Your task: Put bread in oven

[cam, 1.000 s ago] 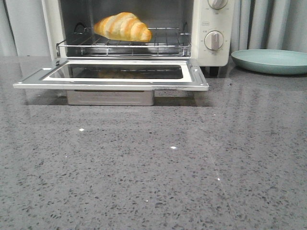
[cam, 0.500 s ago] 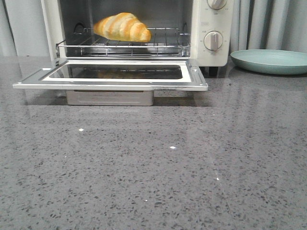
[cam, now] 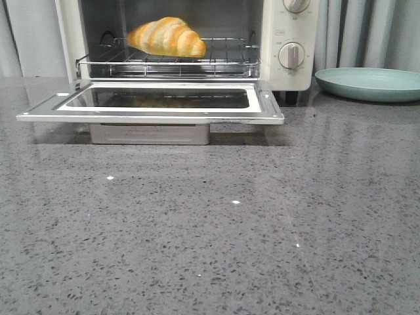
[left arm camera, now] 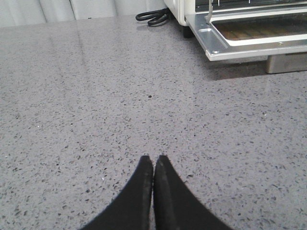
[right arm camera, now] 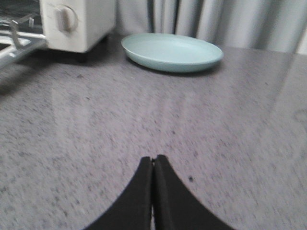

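Observation:
The bread [cam: 167, 37], a golden-orange roll with cream stripes, lies on the wire rack [cam: 223, 60] inside the cream-white oven [cam: 289, 72]. The oven's glass door [cam: 154, 102] hangs open and flat over the counter. Neither arm shows in the front view. My left gripper [left arm camera: 153, 158] is shut and empty, low over the grey counter, with the oven door corner [left arm camera: 216, 48] far ahead of it. My right gripper [right arm camera: 153, 158] is shut and empty, over the counter short of the oven's knob side [right arm camera: 67, 19].
A pale teal plate [cam: 371, 83] stands empty to the right of the oven, also in the right wrist view [right arm camera: 172, 51]. A metal crumb tray [cam: 149, 134] sits under the open door. A black cable [left arm camera: 152, 17] lies beside the oven. Curtains hang behind.
Nothing on the counter has moved; the front view has only shifted very slightly.

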You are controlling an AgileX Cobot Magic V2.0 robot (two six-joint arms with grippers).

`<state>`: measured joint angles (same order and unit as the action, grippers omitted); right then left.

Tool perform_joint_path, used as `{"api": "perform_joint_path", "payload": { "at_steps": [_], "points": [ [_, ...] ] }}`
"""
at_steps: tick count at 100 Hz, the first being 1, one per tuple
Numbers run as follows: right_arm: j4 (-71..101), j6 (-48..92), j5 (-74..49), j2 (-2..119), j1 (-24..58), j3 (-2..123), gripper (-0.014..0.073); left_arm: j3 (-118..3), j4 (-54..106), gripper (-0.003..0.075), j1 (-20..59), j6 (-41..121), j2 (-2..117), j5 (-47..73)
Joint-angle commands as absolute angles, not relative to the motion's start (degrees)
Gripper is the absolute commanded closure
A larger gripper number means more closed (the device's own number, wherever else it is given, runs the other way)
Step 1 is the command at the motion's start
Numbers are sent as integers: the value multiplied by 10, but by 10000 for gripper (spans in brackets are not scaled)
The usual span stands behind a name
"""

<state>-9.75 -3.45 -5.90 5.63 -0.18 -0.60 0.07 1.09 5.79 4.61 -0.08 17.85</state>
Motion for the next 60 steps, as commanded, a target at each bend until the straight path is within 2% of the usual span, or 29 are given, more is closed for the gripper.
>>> {"api": "perform_joint_path", "payload": {
  "at_steps": [1,6,18,60],
  "points": [
    [-99,-40,-81,14,-15,-16,662,13,12,741,56,39,-16,134],
    [-99,-40,-125,-21,-14,-18,662,13,12,741,56,39,-16,134],
    [-91,-40,-179,-16,-16,-21,662,13,13,741,56,39,-15,135],
    [-91,-39,-177,-16,-16,-21,662,13,13,741,56,39,-15,135]
  ]
}}
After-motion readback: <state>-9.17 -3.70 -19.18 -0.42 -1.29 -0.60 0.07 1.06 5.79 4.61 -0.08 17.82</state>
